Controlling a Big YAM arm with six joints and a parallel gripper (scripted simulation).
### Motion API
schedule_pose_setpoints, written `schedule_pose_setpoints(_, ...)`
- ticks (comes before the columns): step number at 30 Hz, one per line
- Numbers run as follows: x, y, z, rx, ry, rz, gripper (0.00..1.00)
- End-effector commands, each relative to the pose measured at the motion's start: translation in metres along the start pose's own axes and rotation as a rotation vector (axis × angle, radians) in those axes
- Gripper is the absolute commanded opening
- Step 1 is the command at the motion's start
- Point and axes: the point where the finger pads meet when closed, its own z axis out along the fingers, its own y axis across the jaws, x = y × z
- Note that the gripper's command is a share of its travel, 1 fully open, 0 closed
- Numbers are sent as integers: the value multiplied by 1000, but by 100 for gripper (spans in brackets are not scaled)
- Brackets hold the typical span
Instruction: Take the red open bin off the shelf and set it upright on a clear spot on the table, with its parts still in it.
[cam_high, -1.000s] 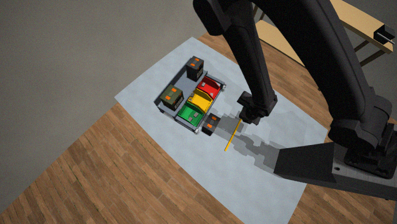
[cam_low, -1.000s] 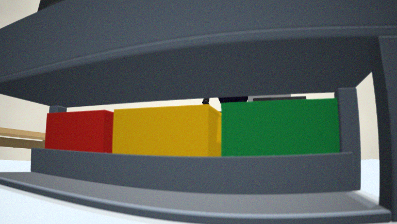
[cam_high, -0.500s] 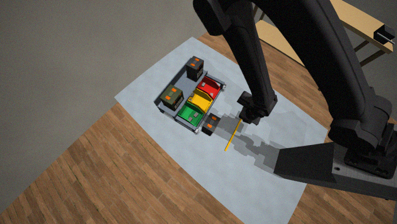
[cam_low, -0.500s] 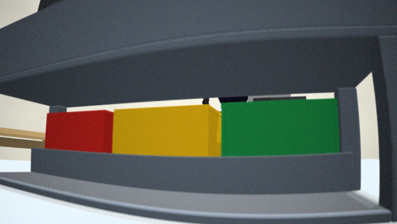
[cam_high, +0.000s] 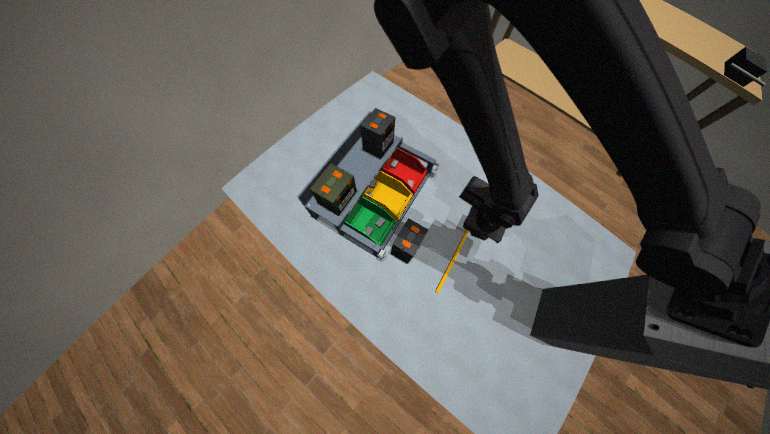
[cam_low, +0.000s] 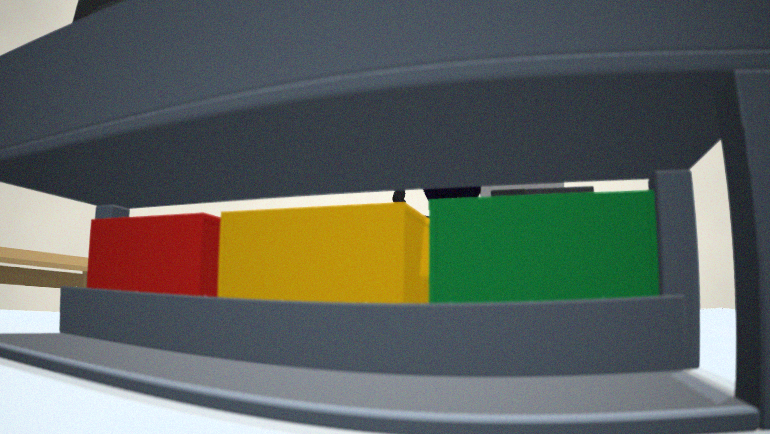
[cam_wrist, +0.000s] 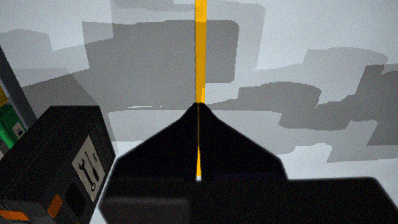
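Top view: the red open bin (cam_high: 401, 173) (cam_low: 145, 256) sits in the shelf (cam_high: 351, 161) (cam_low: 372, 336) (cam_wrist: 15, 90), at one end of the row. The yellow bin (cam_high: 395, 199) (cam_low: 312, 256) (cam_wrist: 2, 96) is next to it, with the green bin (cam_high: 360, 214) (cam_low: 541, 248) (cam_wrist: 8, 124) beyond. Small grey parts (cam_high: 394, 163) show inside the red one; you can't get a sure count.

Progress: removal not yet done, by my reading. No lift, no carry, no placing on the table (cam_high: 377, 301) (cam_low: 32, 388) (cam_wrist: 300, 30). Left for you: reach, grip, draw the bin out level, set it upright, release.

End effector: the gripper (cam_high: 472, 230) (cam_wrist: 198, 111) is well apart from the red bin. Wrist view has its fingers brought together, tips meeting, only a thin slit further back. Nothing appears clamped. A yellow strip (cam_high: 451, 262) (cam_wrist: 200, 55) runs away from the tips and shows through the slit; you cannot tell from here whether they touch it. Judged as lying beyond the fingers, not gripped.

Note: a dark case (cam_high: 408, 242) (cam_wrist: 50, 150) stands just beside the shelf, near the green bin's end. You would need the fingers opened before any grasp. Tilting the bin could spill the parts; judgement only.
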Motion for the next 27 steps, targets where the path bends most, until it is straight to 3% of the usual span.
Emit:
schedule_pose_setpoints(1, 0, -14, -10, 25, -1, 3, 0)
schedule_pose_setpoints(11, 2, -15, -15, 27, 3, 1, 0)
schedule_pose_setpoints(27, -2, -14, -41, 25, -5, 3, 0)
